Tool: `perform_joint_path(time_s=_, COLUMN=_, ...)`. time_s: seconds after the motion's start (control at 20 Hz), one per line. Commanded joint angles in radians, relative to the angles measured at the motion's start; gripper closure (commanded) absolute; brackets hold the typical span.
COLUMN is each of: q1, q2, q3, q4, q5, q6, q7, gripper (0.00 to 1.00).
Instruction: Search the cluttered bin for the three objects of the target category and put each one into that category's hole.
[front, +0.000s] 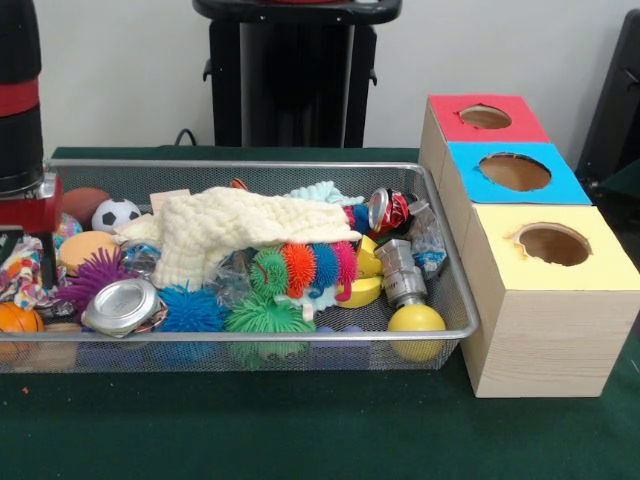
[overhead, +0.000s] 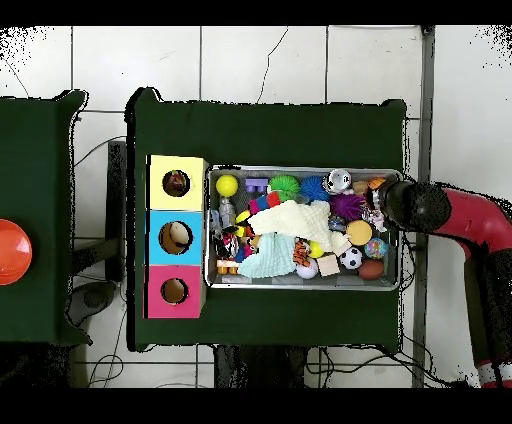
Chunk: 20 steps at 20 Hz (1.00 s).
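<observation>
The jaws cannot be read in either view. In the front view only the black and red body of the arm (front: 20, 110) shows at the left edge, ending low behind the toys, so I cannot tell how wide the gripper is or whether it has hold of anything. The overhead view shows only the top of the arm's head at the right end of the bin (overhead: 395, 285).

Just beside the arm lie a soccer ball (front: 116, 214), a brown ball (front: 82, 203), an orange ball (front: 85, 250) and a crumpled wrapper (front: 22, 272). Further toward the middle a cream cloth (front: 240, 235) is draped over spiky rubber balls (front: 270, 272), with a flattened can (front: 122, 306) at lower left and a red can (front: 390, 210) at upper right. The target category is not stated, so which three things count I cannot say.

A likely trouble: the cloth hides what lies beneath and could snag and drag neighbours out. Round balls could also slip from a grip.

The boxes (front: 540, 290) stand touching the bin's right end in the front view. Only the overhead view looks into the holes: something shows inside the yellow box (overhead: 177, 183) and blue box (overhead: 176, 237), which the front view does not reveal.
</observation>
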<state>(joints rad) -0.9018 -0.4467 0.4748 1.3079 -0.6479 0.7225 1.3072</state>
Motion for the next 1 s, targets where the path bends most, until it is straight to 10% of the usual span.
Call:
perform_joint_path(time_s=0.05, q1=-0.046, q2=0.077, q3=0.024, q4=0.086, q5=-0.084, q6=-0.102, q7=-0.166, gripper=0.00)
perform_joint_path(time_s=1.0, q1=-0.042, q2=0.102, q3=-0.001, q4=0.116, q5=-0.122, q6=-0.139, q7=-0.105, gripper=0.00)
